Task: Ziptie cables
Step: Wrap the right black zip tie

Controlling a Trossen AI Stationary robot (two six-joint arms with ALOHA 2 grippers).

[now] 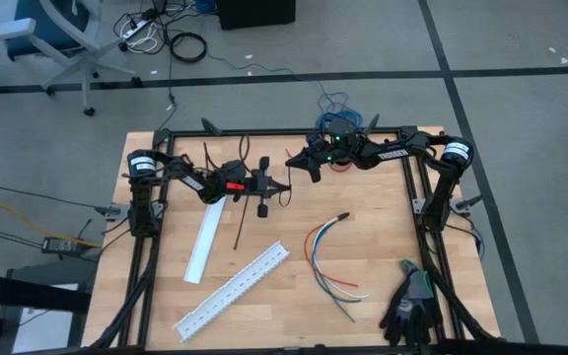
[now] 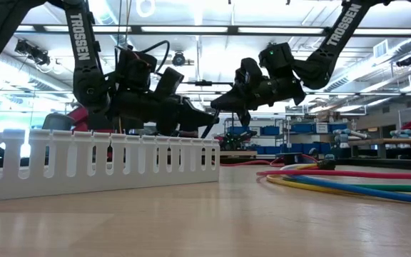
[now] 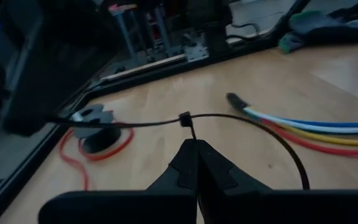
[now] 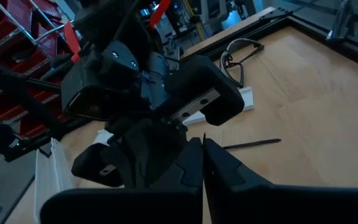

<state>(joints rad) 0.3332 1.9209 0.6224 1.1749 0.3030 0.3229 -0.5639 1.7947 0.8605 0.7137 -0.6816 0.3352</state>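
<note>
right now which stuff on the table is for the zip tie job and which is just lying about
For the job:
- bunch of thin coloured curved cables
- looped thin black zip tie, held by left gripper
- right gripper

Lying about:
- white slotted plastic duct
- flat white strip
- black gloves

Both arms reach inward over the table's (image 1: 383, 227) far half, the left gripper (image 1: 282, 187) and right gripper (image 1: 292, 159) close together near the middle. The cables (image 1: 328, 258) lie toward the near right, a glove (image 1: 409, 306) beyond them at the right corner. A slotted duct and a flat strip lie near left.
</note>
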